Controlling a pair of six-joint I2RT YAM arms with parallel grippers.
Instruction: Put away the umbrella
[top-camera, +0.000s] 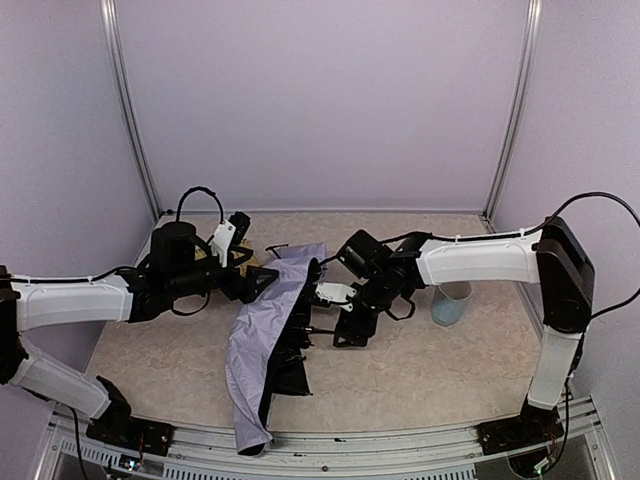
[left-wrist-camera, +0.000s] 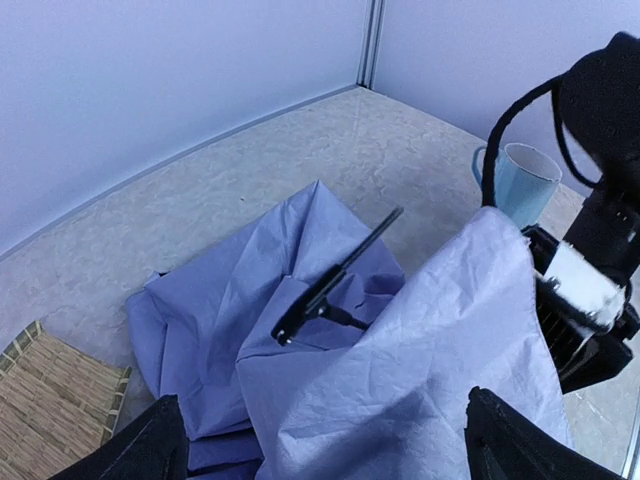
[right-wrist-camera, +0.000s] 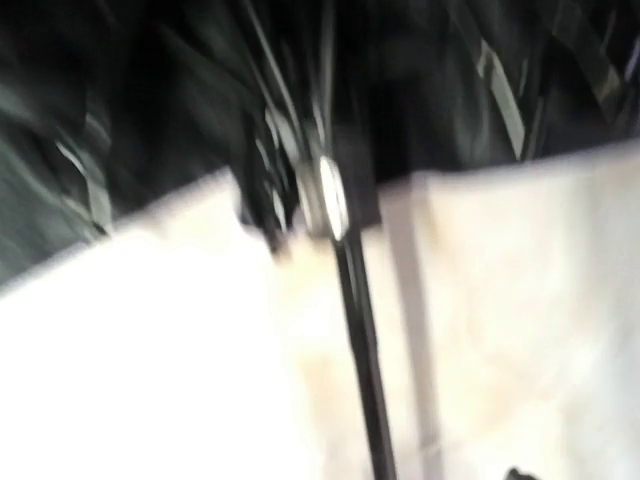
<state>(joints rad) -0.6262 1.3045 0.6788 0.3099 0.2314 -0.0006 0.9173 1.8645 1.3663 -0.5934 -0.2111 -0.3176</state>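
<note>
The umbrella (top-camera: 262, 335) lies collapsed across the middle of the table, its lilac canopy crumpled and its black underside (top-camera: 292, 365) facing right. My left gripper (top-camera: 258, 282) hovers at the canopy's far left end. In the left wrist view its fingers (left-wrist-camera: 150, 448) stand wide apart over the fabric (left-wrist-camera: 400, 380), holding nothing, and a black rib tip (left-wrist-camera: 318, 302) pokes out of the folds. My right gripper (top-camera: 340, 315) is at the canopy's right side. The blurred right wrist view shows the thin black shaft (right-wrist-camera: 362, 350) running down the middle with no finger shut on it.
A light blue cup (top-camera: 450, 303) stands to the right of my right gripper and shows in the left wrist view as the cup (left-wrist-camera: 522, 182). A woven straw tray (left-wrist-camera: 50, 400) lies beside the canopy's left end. The canopy's near tip hangs over the table's front edge (top-camera: 400, 432).
</note>
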